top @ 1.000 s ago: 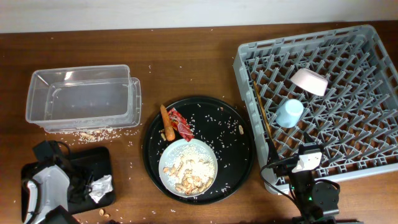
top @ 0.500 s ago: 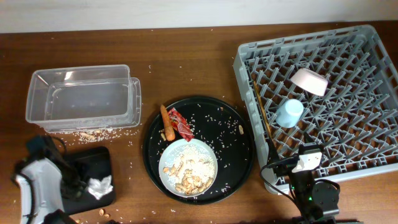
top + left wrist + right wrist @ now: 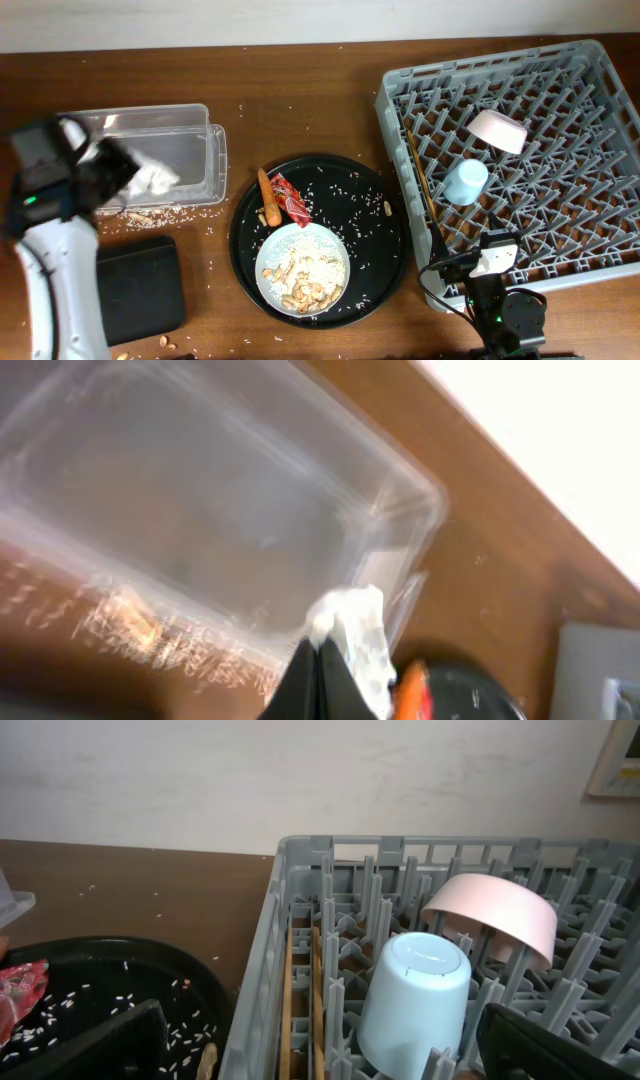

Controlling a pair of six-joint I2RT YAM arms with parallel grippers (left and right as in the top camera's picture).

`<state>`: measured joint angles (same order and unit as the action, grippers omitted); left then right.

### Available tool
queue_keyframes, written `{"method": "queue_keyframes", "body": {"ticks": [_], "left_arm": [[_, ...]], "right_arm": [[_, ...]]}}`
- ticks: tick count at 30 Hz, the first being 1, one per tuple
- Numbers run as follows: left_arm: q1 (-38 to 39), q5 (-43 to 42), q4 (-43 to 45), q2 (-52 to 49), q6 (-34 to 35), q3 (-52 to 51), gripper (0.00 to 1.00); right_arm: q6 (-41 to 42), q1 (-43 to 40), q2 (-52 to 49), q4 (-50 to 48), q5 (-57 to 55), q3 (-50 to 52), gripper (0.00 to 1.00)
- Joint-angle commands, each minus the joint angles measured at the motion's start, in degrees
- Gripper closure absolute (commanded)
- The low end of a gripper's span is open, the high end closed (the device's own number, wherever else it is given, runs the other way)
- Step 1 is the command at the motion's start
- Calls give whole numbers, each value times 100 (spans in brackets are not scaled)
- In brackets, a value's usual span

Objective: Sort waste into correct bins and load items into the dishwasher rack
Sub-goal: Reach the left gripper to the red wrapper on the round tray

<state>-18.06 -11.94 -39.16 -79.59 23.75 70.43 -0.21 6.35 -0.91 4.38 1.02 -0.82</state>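
Note:
My left gripper [image 3: 128,168] is shut on the crumpled white tissue [image 3: 157,178] and holds it over the front edge of the clear tub [image 3: 130,152]. In the left wrist view the tissue [image 3: 355,635] hangs from the shut jaws [image 3: 318,650] above the tub [image 3: 200,530]. The flat black tray [image 3: 140,290] lies below it. The carrot [image 3: 267,197], red wrapper [image 3: 291,198] and white plate [image 3: 303,269] with peanuts and rice lie on the round black tray. The bowl [image 3: 498,131], blue cup [image 3: 465,182] and chopsticks [image 3: 422,190] are in the grey rack [image 3: 600,230]. My right gripper [image 3: 320,1050] is open and empty at the rack's front corner.
Rice grains and peanuts are scattered on the table in front of the tub [image 3: 150,213] and near the black tray's front corner [image 3: 165,343]. The round black tray [image 3: 385,240] sits between the tub and the rack.
My left gripper lifted the tissue off the flat black tray and carried it back up to the clear tub. The right arm has not moved.

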Motion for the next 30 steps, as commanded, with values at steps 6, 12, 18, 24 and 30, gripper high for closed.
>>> {"method": "queue_keyframes", "body": {"ticks": [6,12,18,24,30], "left_arm": [[896,741,1268,-968,-157,85,43],[1344,417,599,-881,-728,739,34],[3440,984,-254,-1335,-1587,824,36],[4448,1471,-498,-2243,-1003,824,44],[4496,1263,-1023,-2542,946,824,51]], "right_arm": [[24,-37,48,-9,28,50,2],[24,-37,48,-9,28,50,2],[24,-37,48,-9,28,50,2],[24,-37,48,-9,28,50,2],[24,-37,48,-9,28,50,2]]}}
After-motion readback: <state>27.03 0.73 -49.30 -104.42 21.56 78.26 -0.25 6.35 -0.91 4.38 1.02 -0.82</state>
